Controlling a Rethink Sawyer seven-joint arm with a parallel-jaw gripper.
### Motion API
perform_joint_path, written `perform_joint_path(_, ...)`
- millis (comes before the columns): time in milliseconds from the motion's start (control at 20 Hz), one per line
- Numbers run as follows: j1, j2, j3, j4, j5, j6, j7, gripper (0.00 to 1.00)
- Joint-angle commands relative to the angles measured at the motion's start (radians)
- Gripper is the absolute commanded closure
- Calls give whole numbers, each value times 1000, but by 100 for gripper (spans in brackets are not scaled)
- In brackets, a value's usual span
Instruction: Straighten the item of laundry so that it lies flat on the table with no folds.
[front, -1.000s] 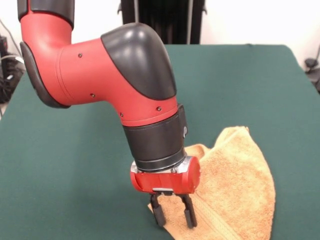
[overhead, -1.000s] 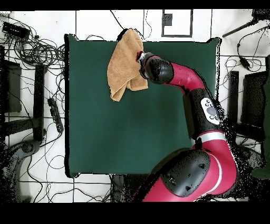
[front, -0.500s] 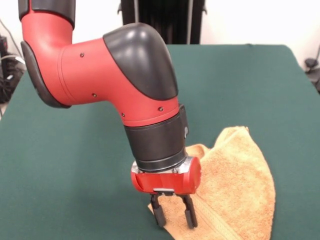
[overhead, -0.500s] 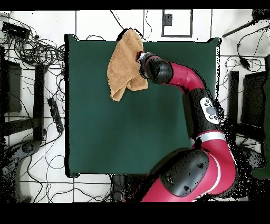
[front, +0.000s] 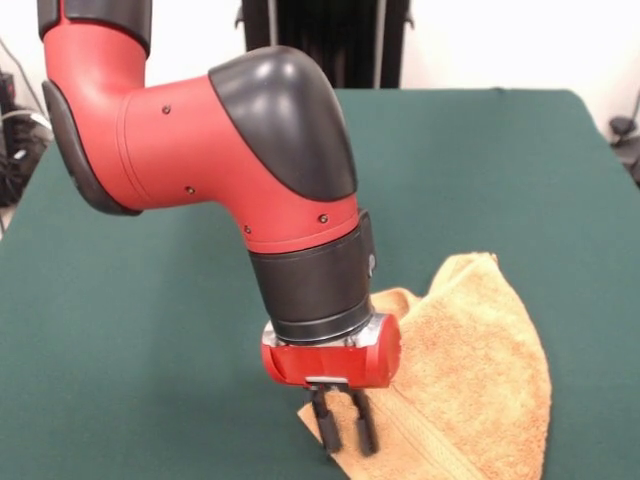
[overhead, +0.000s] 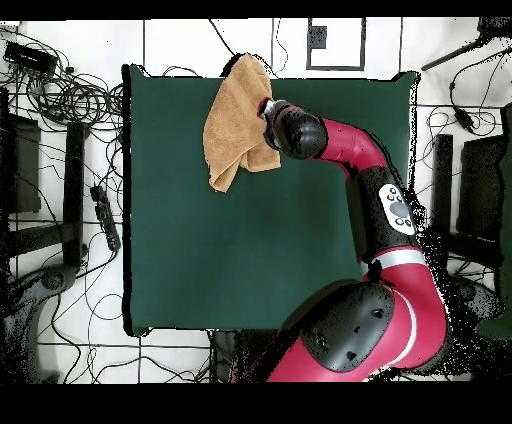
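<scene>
- The towel (front: 480, 380) lies bunched and folded at one edge of the green worktop (front: 150, 330), partly overhanging that edge in the overhead view.
- The hand (front: 343, 432) is down on the towel's corner by the woven band, fingers partly closed but still apart, seemingly about to pinch the cloth.
- To do this well, hold only the top layer, lift slightly, and draw the corner away from the folded bulk toward the open worktop.
- A grip through both layers would likely drag the fold along.

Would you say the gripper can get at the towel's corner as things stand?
Probably yes: the gripper is already down at the towel corner near the table edge, fingers partly closed but still apart over the cloth, and nothing stands in the way.
</scene>
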Motion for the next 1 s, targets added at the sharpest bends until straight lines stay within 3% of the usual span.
perform_joint_path(50,54,61,-11,27,-37,59,-82,100)
perform_joint_path(400,65,54,-20,11,-28,112,-86,100)
perform_joint_path(800,98,53,-23,-98,36,410,-113,100)
perform_joint_path(1000,128,44,-70,-177,-38,501,-179,100)
